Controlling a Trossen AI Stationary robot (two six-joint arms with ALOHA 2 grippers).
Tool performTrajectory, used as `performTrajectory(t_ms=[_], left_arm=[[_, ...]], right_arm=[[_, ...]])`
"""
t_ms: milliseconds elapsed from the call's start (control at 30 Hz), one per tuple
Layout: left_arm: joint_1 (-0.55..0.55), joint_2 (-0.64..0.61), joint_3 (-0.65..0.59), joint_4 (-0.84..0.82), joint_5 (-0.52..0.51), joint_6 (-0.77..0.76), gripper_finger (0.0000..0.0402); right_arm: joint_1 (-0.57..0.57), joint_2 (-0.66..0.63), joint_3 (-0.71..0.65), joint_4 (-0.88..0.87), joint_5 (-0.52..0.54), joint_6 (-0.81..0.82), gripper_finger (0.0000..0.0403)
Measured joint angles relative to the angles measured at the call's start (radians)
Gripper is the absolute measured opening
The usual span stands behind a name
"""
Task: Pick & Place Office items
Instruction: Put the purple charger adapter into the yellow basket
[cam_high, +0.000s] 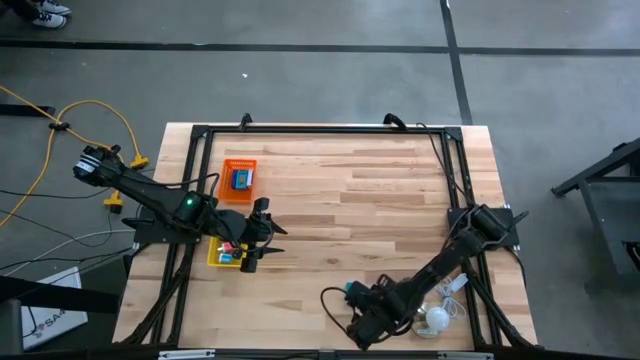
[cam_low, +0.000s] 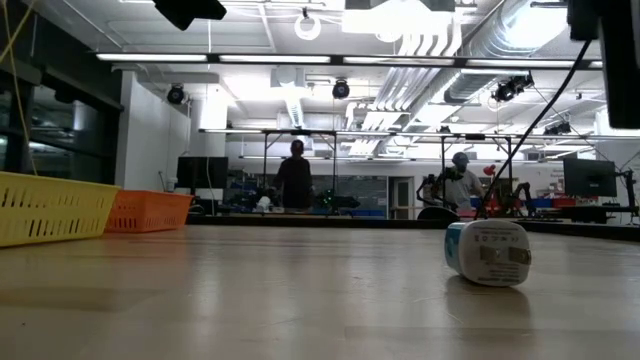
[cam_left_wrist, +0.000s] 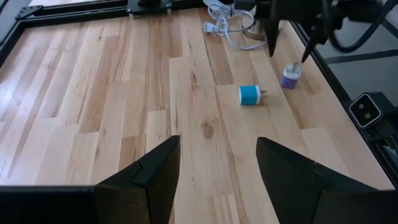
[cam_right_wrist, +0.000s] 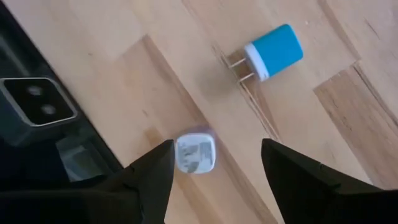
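Fingers of my right gripper (cam_right_wrist: 214, 171) stand open over the purple plug (cam_right_wrist: 195, 154); blue plug (cam_right_wrist: 273, 51) nearby; left gripper (cam_left_wrist: 217, 171) open.

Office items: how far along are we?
Done: some items sit in the orange tray and the yellow tray. In hand: nothing. The right gripper is open above the purple plug, and the left gripper is open and empty. Left: that plug and the blue plug, both on the table.
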Motion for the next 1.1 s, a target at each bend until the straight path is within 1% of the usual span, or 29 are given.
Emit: performTrajectory(t_ms=[133,300,433,533,633,833,1100], left_arm=[[0.000,0.000,0.000,0.000,0.000,0.000,0.0203],[0.000,0.000,0.000,0.000,0.000,0.000,0.0203],[0.000,0.000,0.000,0.002,0.000,0.000,0.0203],[0.000,0.000,0.000,0.002,0.000,0.000,0.0203],[0.000,0.000,0.000,0.003,0.000,0.000,0.0203],[0.000,0.000,0.000,0.003,0.000,0.000,0.0203],[0.000,0.000,0.000,0.008,0.000,0.000,0.0203]], right_arm=[[0.007,0.024,0.042,-0.009,0.000,-0.001,0.0227],[0.020,0.100,0.104,-0.054,-0.026,-0.021,0.0227],[0.029,0.120,0.144,-0.093,-0.015,-0.025,0.0227],[0.035,0.120,0.149,-0.101,0.015,-0.023,0.0227],[0.040,0.123,0.149,-0.113,0.020,-0.023,0.0227],[0.041,0.153,0.148,-0.104,-0.005,-0.020,0.0227],[0.041,0.162,0.149,-0.071,-0.006,-0.017,0.0227]])
